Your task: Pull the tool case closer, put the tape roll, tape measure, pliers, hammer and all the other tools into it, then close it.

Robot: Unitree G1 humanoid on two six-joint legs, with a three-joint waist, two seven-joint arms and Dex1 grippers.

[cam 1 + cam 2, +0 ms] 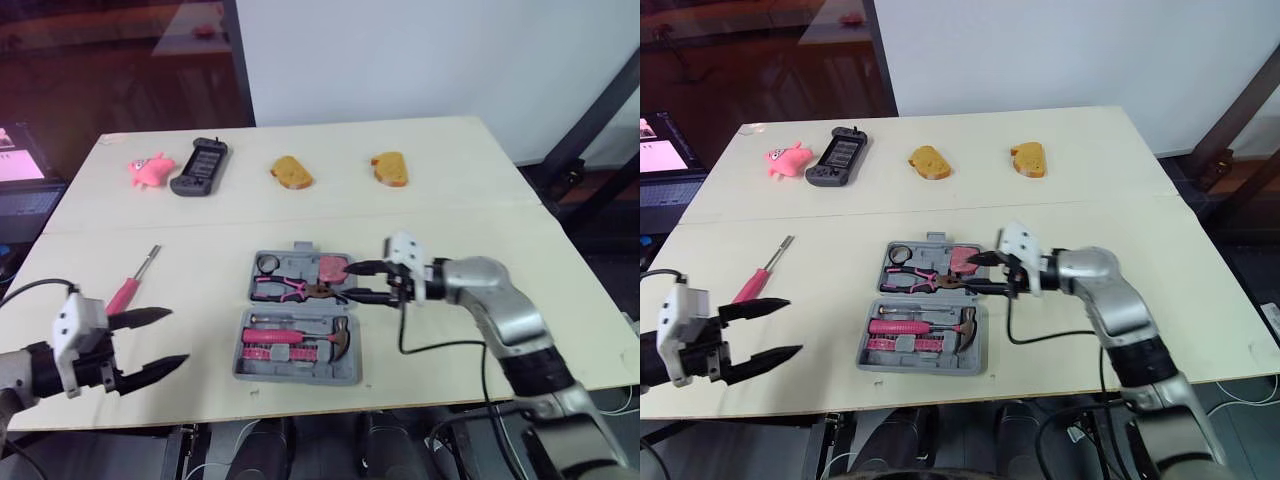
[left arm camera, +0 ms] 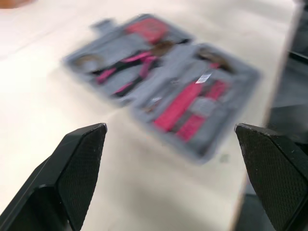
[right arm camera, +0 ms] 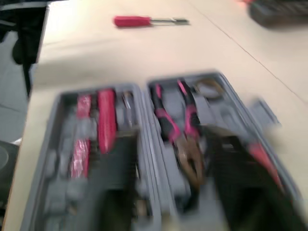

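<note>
Left wrist view: tool case (image 2: 118, 48) label (image 2: 204, 78) illegible.

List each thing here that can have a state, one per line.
Case: open, lying flat.
Pliers: in case.
Hammer: in case.
Screwdriver: outside case.
Left claw: open, empty.
Right claw: open, over case.

I work under bright, even light from overhead; on the pale table (image 1: 480, 170) the tool case (image 1: 298, 376) casts only a thin, soft shadow. The dark pane (image 1: 120, 70) behind it holds faint reflections.
</note>
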